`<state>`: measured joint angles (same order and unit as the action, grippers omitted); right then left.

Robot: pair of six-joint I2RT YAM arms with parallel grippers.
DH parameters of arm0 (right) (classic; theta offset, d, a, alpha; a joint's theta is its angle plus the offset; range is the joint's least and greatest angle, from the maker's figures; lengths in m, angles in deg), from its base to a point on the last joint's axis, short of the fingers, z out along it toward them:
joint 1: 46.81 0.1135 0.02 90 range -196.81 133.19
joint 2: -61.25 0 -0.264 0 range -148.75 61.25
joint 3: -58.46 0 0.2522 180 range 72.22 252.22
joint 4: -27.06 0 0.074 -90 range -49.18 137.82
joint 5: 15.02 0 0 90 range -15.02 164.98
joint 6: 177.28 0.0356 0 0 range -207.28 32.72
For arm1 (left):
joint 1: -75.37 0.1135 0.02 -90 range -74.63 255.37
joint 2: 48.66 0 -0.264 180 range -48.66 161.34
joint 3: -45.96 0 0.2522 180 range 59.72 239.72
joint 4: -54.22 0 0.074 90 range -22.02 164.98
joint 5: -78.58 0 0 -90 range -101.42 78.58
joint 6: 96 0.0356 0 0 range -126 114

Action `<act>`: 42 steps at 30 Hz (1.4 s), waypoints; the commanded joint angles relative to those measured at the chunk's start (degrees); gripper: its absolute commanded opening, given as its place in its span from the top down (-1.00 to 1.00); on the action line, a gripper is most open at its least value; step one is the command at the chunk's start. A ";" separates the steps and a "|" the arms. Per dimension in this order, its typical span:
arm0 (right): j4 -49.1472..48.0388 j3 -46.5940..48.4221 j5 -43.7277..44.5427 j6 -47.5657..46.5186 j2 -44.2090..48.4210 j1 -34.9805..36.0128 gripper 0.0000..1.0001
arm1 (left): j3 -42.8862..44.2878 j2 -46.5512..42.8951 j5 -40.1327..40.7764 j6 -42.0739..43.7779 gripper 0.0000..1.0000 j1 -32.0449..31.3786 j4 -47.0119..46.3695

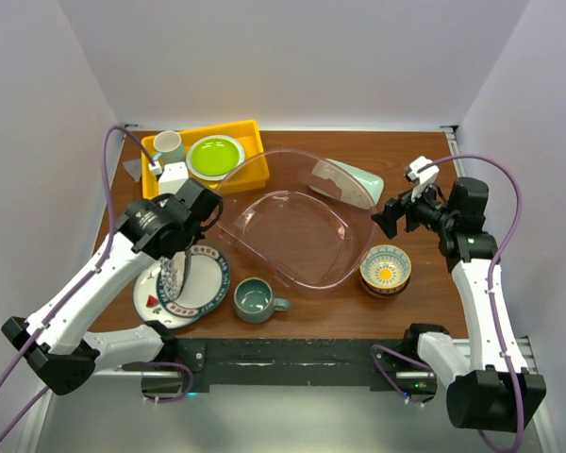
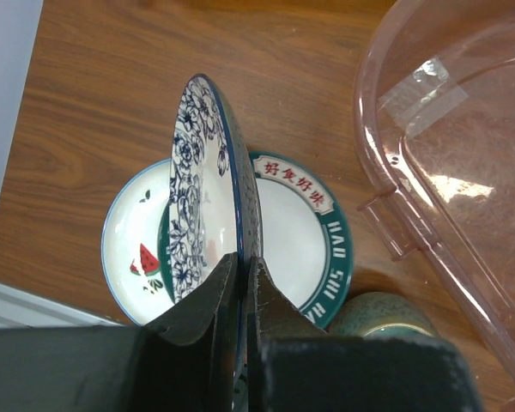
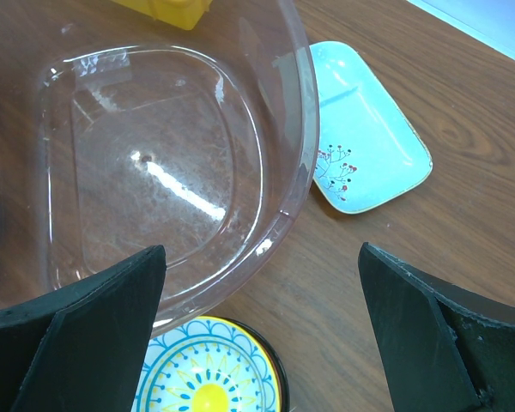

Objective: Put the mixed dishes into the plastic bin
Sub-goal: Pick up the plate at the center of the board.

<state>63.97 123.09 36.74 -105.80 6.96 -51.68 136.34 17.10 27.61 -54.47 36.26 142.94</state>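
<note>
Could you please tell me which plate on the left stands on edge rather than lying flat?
The blue-flowered plate, pinched at its rim by the left hand. The green-rimmed plate and the watermelon plate below it lie flat.

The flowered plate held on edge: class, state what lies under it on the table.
Two plates: a green-rimmed plate with red lettering, overlapping a white plate with a watermelon mark. The flowered plate hides only part of them, and nothing can be seen lying on the rest.
</note>
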 commanded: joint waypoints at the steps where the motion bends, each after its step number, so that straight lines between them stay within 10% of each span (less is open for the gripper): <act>1: -1.54 0.54 0.71 -0.55 0.49 0.38 -0.96 | 6.52 -0.98 4.39 4.25 1.00 0.09 -0.60; 42: -1.89 0.28 0.62 -0.55 -0.12 0.29 -0.96 | 44.49 21.25 -2.38 23.50 1.00 -7.20 -12.03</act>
<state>63.95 123.09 36.94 -105.80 6.88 -51.68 174.65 36.99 23.04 -34.55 31.28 137.76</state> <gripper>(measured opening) 0.985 0.104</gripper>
